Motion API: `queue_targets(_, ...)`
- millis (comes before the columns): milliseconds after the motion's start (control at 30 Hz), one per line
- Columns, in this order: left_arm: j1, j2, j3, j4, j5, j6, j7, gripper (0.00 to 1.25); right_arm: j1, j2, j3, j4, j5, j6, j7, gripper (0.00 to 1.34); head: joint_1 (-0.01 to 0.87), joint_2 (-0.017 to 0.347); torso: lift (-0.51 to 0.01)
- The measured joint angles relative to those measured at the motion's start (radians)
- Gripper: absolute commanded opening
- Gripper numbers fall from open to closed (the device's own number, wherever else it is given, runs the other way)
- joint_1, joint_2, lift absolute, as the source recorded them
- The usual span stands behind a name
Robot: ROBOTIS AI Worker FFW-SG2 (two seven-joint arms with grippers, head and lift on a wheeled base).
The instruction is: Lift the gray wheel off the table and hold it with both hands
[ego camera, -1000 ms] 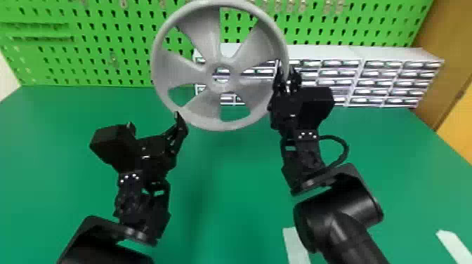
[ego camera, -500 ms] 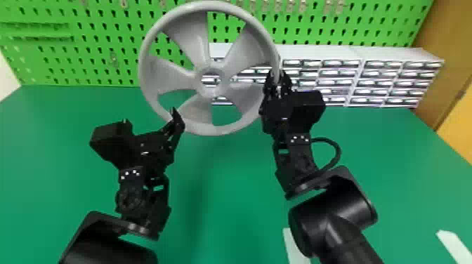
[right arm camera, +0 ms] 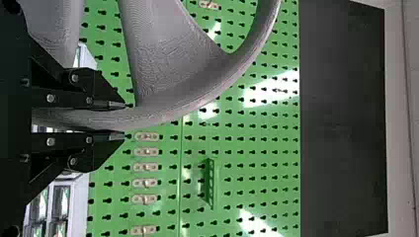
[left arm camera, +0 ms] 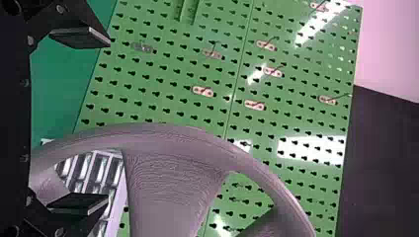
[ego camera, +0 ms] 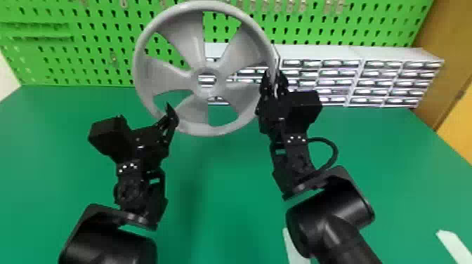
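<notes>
Gray wheel (ego camera: pixel 168 76) hangs above the green surface (ego camera: pixel 224 182), its rim pinched between the two fingers of your right claw (ego camera: pixel 274 75). Your left claw (ego camera: pixel 168 115) is spread wide by the rim's lower left in the head view. Behind the wheel stands a green pegboard (ego camera: pixel 98 58).

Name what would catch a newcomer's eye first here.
The big gray wheel, held up in front of the green pegboard, grabs attention first. Next, the right hand grips its rim, while the left hand stands open near its lower left in the head view. Behind, the bank of small drawers lines the table's far side.
</notes>
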Motion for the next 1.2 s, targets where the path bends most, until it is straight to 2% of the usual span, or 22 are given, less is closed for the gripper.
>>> queue_targets(233,-0.022,-0.001,0.013,0.031,0.004,-0.012,0.000,1.05,-0.004,-0.001,0.009,0.000,-0.005,-0.003,0.000,0.23,0.711,0.015,-0.098)
queue_targets(433,-0.039,-0.001,0.021,0.051,0.006,-0.013,-0.002,0.83,-0.006,-0.002,0.013,0.000,-0.007,-0.005,0.000,0.23,0.711,0.015,-0.098)
queue_targets(667,-0.046,-0.001,0.022,0.059,0.005,-0.013,-0.002,0.67,-0.007,-0.003,0.018,0.000,-0.010,-0.005,0.000,0.23,0.711,0.015,-0.098)
queue_targets(1000,-0.051,-0.001,0.006,0.060,0.016,-0.011,-0.001,0.64,-0.011,-0.004,0.019,0.000,-0.013,0.003,0.000,0.23,0.711,0.015,-0.098)
queue_targets(1200,-0.052,-0.001,-0.012,0.060,0.016,-0.011,0.000,0.57,-0.013,-0.006,0.018,0.000,-0.013,0.007,0.000,0.23,0.711,0.015,-0.098)
